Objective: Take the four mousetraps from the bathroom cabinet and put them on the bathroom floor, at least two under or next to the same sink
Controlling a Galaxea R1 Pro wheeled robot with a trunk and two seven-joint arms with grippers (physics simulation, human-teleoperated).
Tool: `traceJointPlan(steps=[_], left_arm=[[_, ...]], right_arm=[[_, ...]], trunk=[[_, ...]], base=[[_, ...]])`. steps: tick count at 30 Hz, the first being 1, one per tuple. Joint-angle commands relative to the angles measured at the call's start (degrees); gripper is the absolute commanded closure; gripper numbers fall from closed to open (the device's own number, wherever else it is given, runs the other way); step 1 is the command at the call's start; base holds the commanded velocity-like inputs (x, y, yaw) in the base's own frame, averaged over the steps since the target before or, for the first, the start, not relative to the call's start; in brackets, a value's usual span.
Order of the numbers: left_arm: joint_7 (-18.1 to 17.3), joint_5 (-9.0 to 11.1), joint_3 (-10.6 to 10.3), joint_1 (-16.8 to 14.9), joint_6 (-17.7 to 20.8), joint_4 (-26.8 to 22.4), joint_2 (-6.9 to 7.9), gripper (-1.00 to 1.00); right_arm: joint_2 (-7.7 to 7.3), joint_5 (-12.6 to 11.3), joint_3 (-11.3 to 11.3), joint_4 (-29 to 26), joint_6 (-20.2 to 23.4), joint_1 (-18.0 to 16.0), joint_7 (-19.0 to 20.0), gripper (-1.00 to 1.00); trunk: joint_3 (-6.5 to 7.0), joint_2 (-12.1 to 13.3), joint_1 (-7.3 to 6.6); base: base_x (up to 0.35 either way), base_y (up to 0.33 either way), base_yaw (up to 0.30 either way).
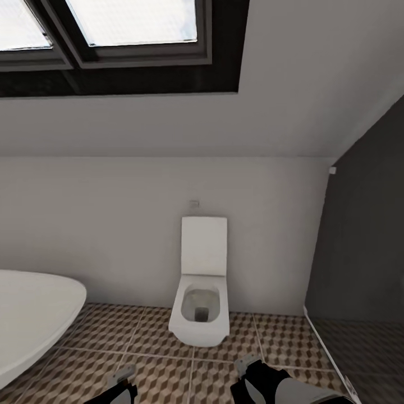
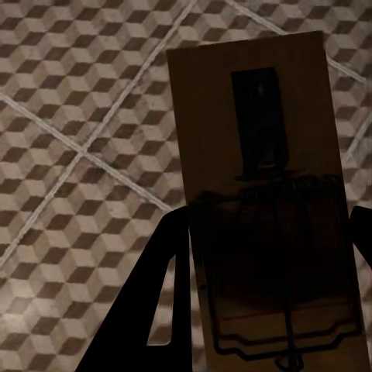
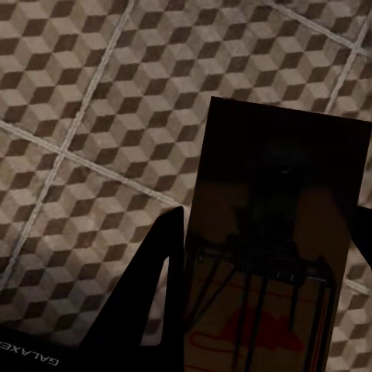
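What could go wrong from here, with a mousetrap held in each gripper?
1. Each small brown wooden mousetrap hangs between dark fingers above the cube-patterned tile floor; a slip drops it far from any sink.
2. The head view faces a white toilet and white oval bathtub, so releasing here may miss the sink requirement.

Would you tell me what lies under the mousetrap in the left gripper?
Under the mousetrap held by the left gripper is cube-patterned floor with pale grout lines. The tiles directly behind the board are covered.
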Motion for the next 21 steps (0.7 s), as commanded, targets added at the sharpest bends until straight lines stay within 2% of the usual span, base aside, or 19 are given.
traceJointPlan(steps=[1,11,21], left_arm=[[0.37,0.32,-0.40,-0.03,0.04,-0.03,-0.03,1.00],[0.35,0.21,-0.40,-0.03,-0.02,-0.08,-0.30,1.00],[0.28,0.23,-0.40,-0.03,0.04,-0.08,-0.15,1.00]], right_arm=[[-0.01,0.44,0.26,0.06,0.15,-0.08,0.47,1.00],[-0.03,0.36,0.22,0.06,0.14,-0.08,0.54,1.00],[-0.03,0.36,0.26,0.08,0.15,-0.08,0.47,1.00]], trunk=[[-0.07,-0.04,0.02],[-0.07,-0.04,0.02],[-0.07,-0.04,0.02]], base=[[0.122,-0.020,0.008],[0.031,0.019,-0.036],[0.189,0.263,-0.011]])
